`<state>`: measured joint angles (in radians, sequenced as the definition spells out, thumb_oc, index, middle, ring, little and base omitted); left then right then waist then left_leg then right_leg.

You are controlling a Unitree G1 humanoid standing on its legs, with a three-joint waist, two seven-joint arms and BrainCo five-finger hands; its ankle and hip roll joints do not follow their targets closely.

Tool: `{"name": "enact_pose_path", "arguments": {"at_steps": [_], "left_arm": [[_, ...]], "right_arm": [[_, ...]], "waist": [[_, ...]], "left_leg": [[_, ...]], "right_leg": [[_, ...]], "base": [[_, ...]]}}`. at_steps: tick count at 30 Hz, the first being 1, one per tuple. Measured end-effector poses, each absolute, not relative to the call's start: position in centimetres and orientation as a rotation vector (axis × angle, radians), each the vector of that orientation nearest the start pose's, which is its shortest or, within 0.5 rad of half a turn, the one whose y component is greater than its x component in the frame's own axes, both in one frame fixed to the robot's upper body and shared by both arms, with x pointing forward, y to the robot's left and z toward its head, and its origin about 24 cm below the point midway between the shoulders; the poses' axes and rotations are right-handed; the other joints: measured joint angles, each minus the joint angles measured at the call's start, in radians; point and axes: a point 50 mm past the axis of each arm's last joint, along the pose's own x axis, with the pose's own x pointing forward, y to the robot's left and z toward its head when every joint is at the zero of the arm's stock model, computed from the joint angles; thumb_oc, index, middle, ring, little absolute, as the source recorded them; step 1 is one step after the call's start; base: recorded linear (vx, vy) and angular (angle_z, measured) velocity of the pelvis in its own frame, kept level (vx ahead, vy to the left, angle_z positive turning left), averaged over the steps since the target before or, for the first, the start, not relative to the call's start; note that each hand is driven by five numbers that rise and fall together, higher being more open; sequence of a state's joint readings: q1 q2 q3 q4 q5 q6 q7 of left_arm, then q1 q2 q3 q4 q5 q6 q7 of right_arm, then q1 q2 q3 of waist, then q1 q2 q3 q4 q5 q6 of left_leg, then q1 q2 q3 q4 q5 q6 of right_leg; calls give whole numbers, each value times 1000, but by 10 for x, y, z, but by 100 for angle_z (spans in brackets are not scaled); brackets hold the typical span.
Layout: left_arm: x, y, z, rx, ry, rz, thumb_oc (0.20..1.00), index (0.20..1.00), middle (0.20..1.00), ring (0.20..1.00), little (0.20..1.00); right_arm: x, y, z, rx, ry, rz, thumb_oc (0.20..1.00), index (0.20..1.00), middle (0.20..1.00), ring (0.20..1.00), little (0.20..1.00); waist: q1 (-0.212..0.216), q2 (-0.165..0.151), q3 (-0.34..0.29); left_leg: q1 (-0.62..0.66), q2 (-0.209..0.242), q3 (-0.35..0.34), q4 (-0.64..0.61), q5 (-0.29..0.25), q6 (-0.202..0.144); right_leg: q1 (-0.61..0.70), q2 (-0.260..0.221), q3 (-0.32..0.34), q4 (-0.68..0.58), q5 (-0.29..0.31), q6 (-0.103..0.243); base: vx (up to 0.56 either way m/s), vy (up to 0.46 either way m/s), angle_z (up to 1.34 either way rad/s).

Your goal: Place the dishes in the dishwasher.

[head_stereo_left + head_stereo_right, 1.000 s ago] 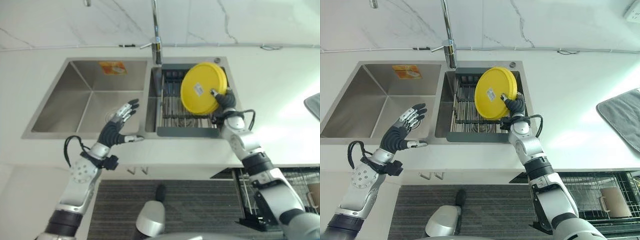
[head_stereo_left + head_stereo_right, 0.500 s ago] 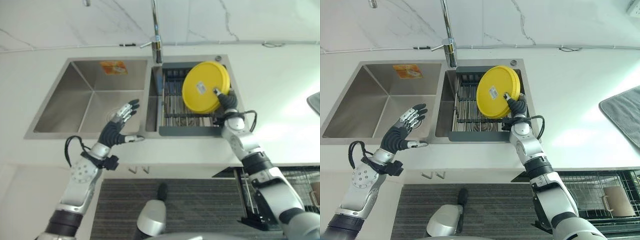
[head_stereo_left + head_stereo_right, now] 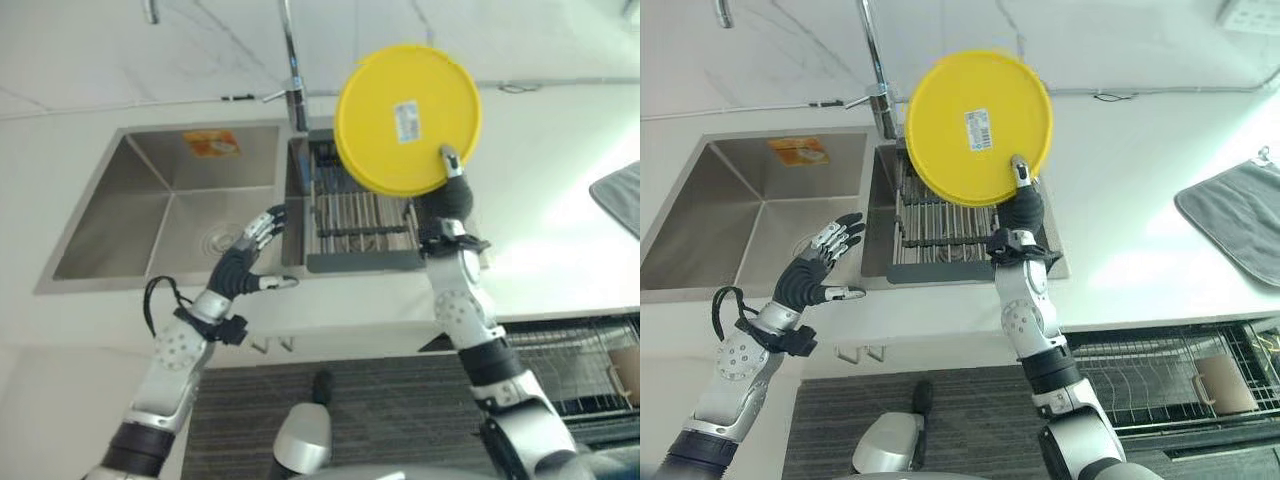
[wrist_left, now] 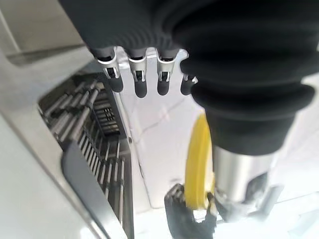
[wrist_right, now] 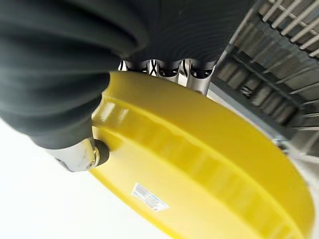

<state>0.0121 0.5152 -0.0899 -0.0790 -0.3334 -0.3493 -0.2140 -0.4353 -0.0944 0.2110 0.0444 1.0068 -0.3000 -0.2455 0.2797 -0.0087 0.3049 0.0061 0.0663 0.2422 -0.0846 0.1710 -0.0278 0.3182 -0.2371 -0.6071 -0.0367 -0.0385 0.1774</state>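
The right hand point(image 3: 1024, 205) pinches the lower rim of a round yellow plate point(image 3: 978, 127), held upright above the sink's drying rack point(image 3: 940, 228) with its labelled underside facing the camera. The left hand point(image 3: 815, 272) hovers, fingers spread, over the sink's front edge point(image 3: 760, 295).

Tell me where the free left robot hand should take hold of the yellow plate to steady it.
Probably the rim of the yellow plate opposite the right robot hand, which pinches its lower edge. The plate stands nearly upright with its labelled underside toward the camera, so the open left robot hand should come from the sink side.
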Motion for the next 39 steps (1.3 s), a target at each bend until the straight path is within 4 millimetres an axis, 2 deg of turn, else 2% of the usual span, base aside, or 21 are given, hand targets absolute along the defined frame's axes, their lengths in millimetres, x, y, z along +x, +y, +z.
{"name": "enact_pose_path", "arguments": {"at_steps": [2,3,5,13,15,18,19,21,24,28,29,30,31,32,33,34,36,37,39], "left_arm": [[241,196,101,175,-357,-352,1000,1000,1000,1000,1000],[241,189,99,157,-358,-370,1000,1000,1000,1000,1000],[240,186,98,144,-359,-374,1000,1000,1000,1000,1000],[238,181,101,126,-378,-360,1000,1000,1000,1000,1000],[237,179,99,121,-372,-348,1000,1000,1000,1000,1000],[237,177,96,89,-372,-314,1000,1000,1000,1000,1000],[237,177,97,88,-375,-312,1000,1000,1000,1000,1000],[237,178,98,84,-378,-287,1000,1000,1000,1000,1000],[237,177,97,94,-377,-270,1000,1000,1000,1000,1000],[238,178,97,91,-379,-240,1000,1000,1000,1000,1000],[237,180,96,87,-374,-213,1000,1000,1000,1000,1000],[237,181,94,83,-369,-190,1000,1000,1000,1000,1000],[237,181,94,79,-366,-180,1000,1000,1000,1000,1000],[237,181,94,76,-369,-174,1000,1000,1000,1000,1000],[237,179,92,64,-364,-172,1000,1000,1000,1000,1000],[246,170,91,51,-368,-180,1000,1000,1000,1000,1000],[247,174,90,72,-361,-166,1000,1000,1000,1000,1000],[249,176,91,89,-360,-169,1000,1000,1000,1000,1000],[258,175,91,108,-355,-179,1000,1000,1000,1000,1000]], "right_arm": [[307,-111,148,1005,-346,98,200,200,200,200,200],[302,-114,141,1007,-337,91,200,200,200,200,200],[293,-121,135,1005,-336,83,200,200,200,200,200],[272,-164,133,989,-438,27,200,200,200,200,200],[263,-179,129,968,-467,-16,200,200,200,200,200],[253,-204,124,955,-501,-90,200,200,200,200,200],[251,-206,123,951,-498,-92,200,200,200,200,200],[250,-208,123,947,-502,-92,200,200,200,200,200],[250,-213,124,938,-512,-108,200,200,200,200,200],[248,-224,127,877,-537,-169,200,200,200,200,200],[250,-228,123,816,-508,-182,200,200,200,200,200],[253,-229,115,798,-456,-187,200,200,200,200,200],[253,-229,101,805,-391,-216,200,200,200,200,200],[248,-226,90,812,-349,-215,200,200,200,200,200],[244,-224,82,826,-322,-226,200,200,200,200,200],[232,-223,73,861,-299,-260,200,200,200,200,200],[239,-202,74,888,-267,-181,200,200,200,200,200],[242,-190,76,901,-255,-135,200,200,200,200,200],[241,-180,77,907,-247,-92,200,200,200,200,200]], "waist": [[-21,1,-1],[-44,4,-3],[-56,6,-7],[-190,10,-63],[-204,11,-70],[-275,12,-96],[-287,11,-103],[-298,15,-130],[-326,23,-136],[-340,31,-141],[-338,36,-154],[-326,42,-158],[-327,42,-158],[-325,43,-158],[-321,34,-153],[-362,43,-154],[-321,59,-156],[-303,56,-154],[-305,41,-143]], "left_leg": [[0,7,17,0,3,-4],[-4,15,26,0,10,-8],[-3,31,47,0,11,-14],[35,73,129,0,15,-25],[55,83,155,-1,13,-28],[68,108,189,-1,7,-45],[69,115,194,-1,9,-47],[73,131,234,-1,10,-50],[90,148,236,-1,12,-52],[100,168,238,-1,7,-77],[104,166,232,-1,1,-88],[116,166,176,-1,-2,-91],[136,161,98,0,-2,-91],[130,148,58,42,-44,-77],[112,109,43,114,-129,-70],[99,-3,147,176,-223,25],[115,-55,81,123,-228,34],[106,-51,95,127,-232,54],[97,-51,75,138,-232,67]], "right_leg": [[-6,4,19,-12,0,0],[-10,12,26,-28,0,2],[-25,22,53,-34,2,5],[-49,40,146,-36,13,4],[-50,44,175,-40,15,0],[-65,61,219,-50,23,-10],[-67,63,221,-50,23,-10],[-94,75,268,-50,30,-19],[-99,87,301,-50,36,-27],[-113,103,329,-49,38,-34],[-140,105,362,-37,39,-38],[-165,102,410,-19,45,-39],[-166,95,448,-26,58,-38],[-166,88,481,-29,62,-36],[-155,52,483,-32,61,-40],[-128,-7,420,0,70,3],[-216,-20,415,88,80,-7],[-239,-24,391,123,86,-9],[-295,-41,366,244,86,-8]], "base": [[-86,-73,-29],[-110,-73,-30],[-78,-39,-34],[-30,-57,-36],[-13,-85,-37],[-59,-143,-45],[-63,-158,-38],[-50,-122,-52],[-38,-114,-35],[-28,-143,-29],[10,-69,-74],[136,40,-111],[216,160,-105],[194,330,-77],[145,478,10],[70,470,12],[63,325,-52],[35,221,-63],[15,142,11]]}}
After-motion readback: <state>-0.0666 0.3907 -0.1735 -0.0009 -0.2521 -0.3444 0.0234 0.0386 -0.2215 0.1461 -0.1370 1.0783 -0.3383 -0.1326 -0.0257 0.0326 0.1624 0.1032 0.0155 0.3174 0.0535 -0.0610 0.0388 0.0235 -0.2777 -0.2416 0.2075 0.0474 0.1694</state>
